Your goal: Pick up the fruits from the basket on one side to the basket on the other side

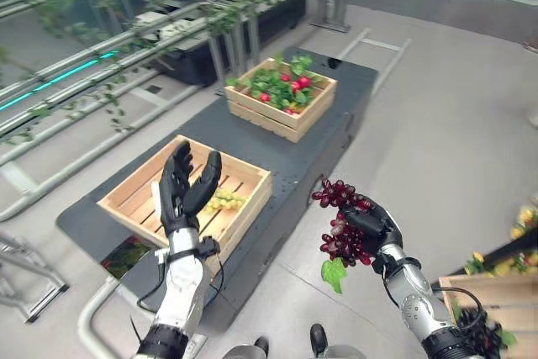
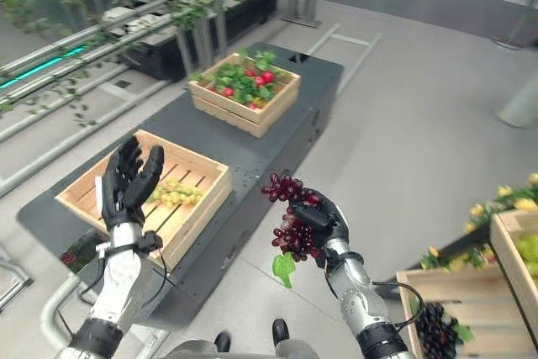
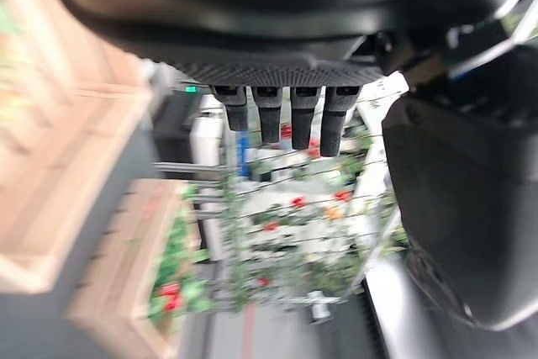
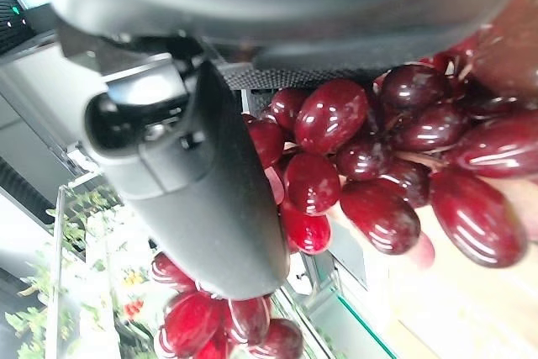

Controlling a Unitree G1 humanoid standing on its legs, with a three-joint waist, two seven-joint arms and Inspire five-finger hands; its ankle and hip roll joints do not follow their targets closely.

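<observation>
My right hand [image 1: 376, 226] is shut on a bunch of dark red grapes [image 1: 343, 229] with a green leaf, held in the air over the floor beside the dark platform. The grapes [image 4: 370, 166] press against the palm in the right wrist view. My left hand [image 1: 183, 189] is raised upright and open over the near wooden crate [image 1: 246, 210], holding nothing. A bunch of green grapes [image 1: 222, 200] lies inside that crate. At the lower right, a wooden crate [image 2: 458, 290] holds dark grapes [image 2: 435, 329].
A second crate [image 1: 280, 118] with red fruits and green leaves stands farther along the dark platform [image 1: 311, 161]. Metal rails with vines [image 1: 101, 48] run along the left. Another crate with green fruit [image 2: 519, 241] stands at the right edge.
</observation>
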